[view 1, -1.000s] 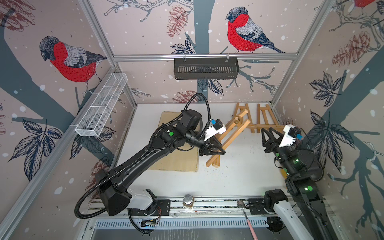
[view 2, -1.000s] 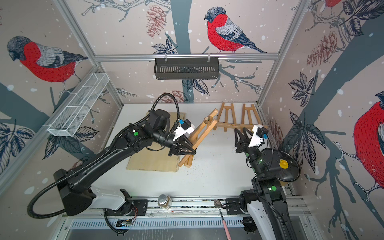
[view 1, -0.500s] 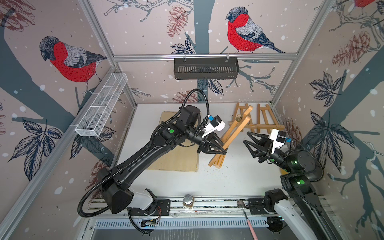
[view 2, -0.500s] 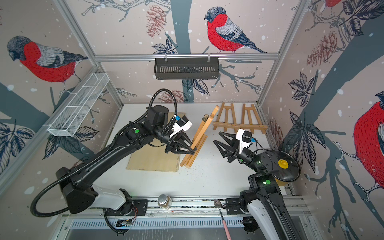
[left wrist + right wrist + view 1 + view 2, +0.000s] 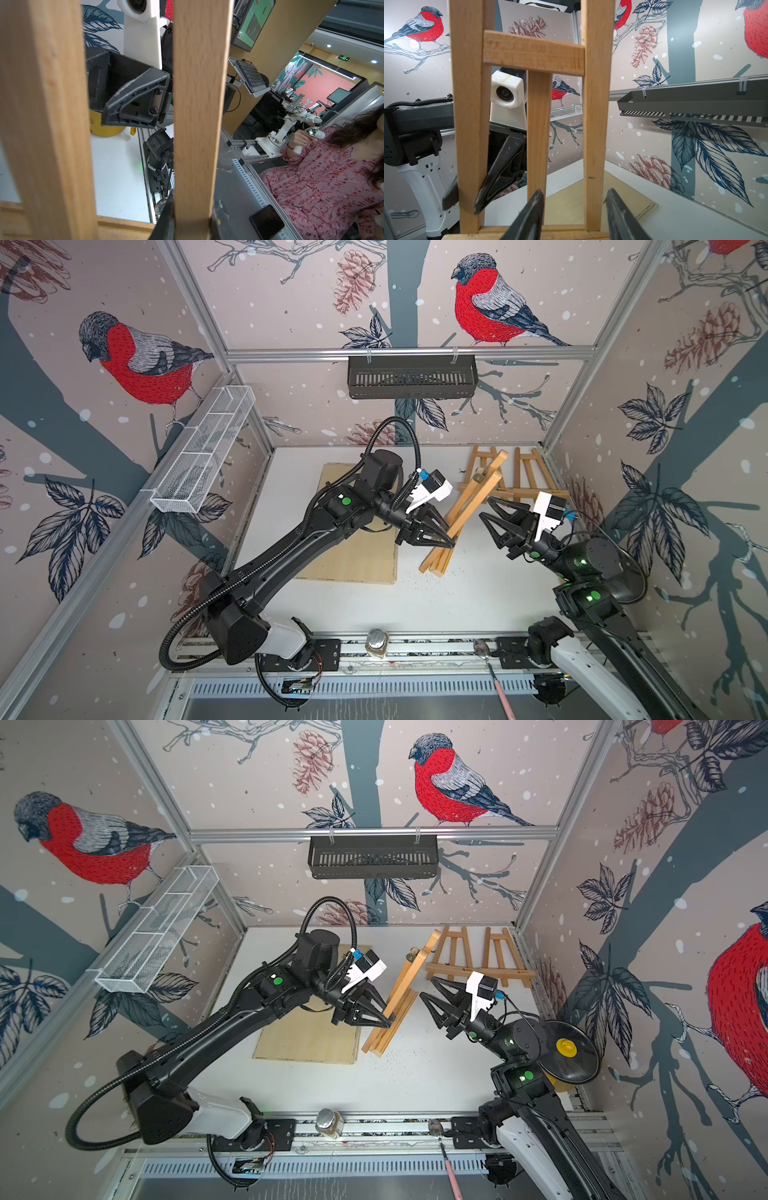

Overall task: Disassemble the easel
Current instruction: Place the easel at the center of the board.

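Note:
The wooden easel [image 5: 465,506] [image 5: 401,994] is held tilted above the white table. My left gripper [image 5: 451,541] [image 5: 388,1023] is shut on one of its uprights near the lower end. In the left wrist view that upright [image 5: 197,104] rises between the shut jaws of the left gripper [image 5: 192,226]. My right gripper [image 5: 488,508] [image 5: 429,988] is open just right of the easel, not touching it. In the right wrist view the right gripper [image 5: 574,191] faces the frame, and one upright [image 5: 596,124] stands in line with the gap between its fingers.
Two more small easels [image 5: 515,477] lie at the back right. A plywood board [image 5: 353,549] lies under the left arm. A black basket [image 5: 411,377] and a white wire basket [image 5: 208,448] hang on the walls. A jar [image 5: 376,641] and a spoon [image 5: 482,649] sit at the front rail.
My right gripper has swung left from near the right wall to just beside the easel. The left gripper has turned the easel to a steeper angle.

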You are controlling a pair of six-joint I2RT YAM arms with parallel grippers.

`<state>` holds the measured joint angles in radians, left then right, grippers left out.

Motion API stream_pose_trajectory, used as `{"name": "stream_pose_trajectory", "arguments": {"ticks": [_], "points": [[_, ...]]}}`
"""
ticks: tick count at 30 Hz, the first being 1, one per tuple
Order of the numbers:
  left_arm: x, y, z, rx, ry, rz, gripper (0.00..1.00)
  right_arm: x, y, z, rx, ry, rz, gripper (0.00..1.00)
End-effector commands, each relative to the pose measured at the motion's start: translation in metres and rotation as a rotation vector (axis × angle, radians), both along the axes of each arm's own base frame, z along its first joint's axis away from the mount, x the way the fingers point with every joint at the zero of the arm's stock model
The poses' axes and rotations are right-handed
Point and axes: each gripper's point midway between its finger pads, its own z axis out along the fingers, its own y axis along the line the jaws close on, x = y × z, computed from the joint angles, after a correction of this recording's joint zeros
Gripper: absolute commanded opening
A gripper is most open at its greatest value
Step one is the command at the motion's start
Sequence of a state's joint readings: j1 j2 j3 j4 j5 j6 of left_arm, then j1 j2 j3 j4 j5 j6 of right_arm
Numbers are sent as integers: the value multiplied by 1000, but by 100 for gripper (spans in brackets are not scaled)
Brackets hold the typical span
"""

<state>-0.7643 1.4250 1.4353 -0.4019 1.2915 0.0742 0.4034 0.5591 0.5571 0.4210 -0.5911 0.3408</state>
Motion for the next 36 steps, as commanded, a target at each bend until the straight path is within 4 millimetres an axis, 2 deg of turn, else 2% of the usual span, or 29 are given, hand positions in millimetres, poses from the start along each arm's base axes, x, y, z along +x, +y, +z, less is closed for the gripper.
{"name": "stream_pose_trajectory", "arguments": {"ticks": [1,17,28,33,34,36], "points": [[-5,1,13,-79,-52,-53,17,2,-2,16,37,-48,-24,50],[-4,-1,8,-75,-33,-78,17,28,10,16,26,-28,-54,52],[-5,0,6,-83,-33,-97,18,33,20,10,3,-17,-31,38],[-2,-3,2,-75,-25,-100,18,36,22,12,-13,-14,-37,22],[-2,-4,1,-70,-24,-94,20,36,21,13,-14,-15,-41,18],[3,-6,-2,-46,-23,-66,33,37,19,15,-12,-13,-58,15]]}}
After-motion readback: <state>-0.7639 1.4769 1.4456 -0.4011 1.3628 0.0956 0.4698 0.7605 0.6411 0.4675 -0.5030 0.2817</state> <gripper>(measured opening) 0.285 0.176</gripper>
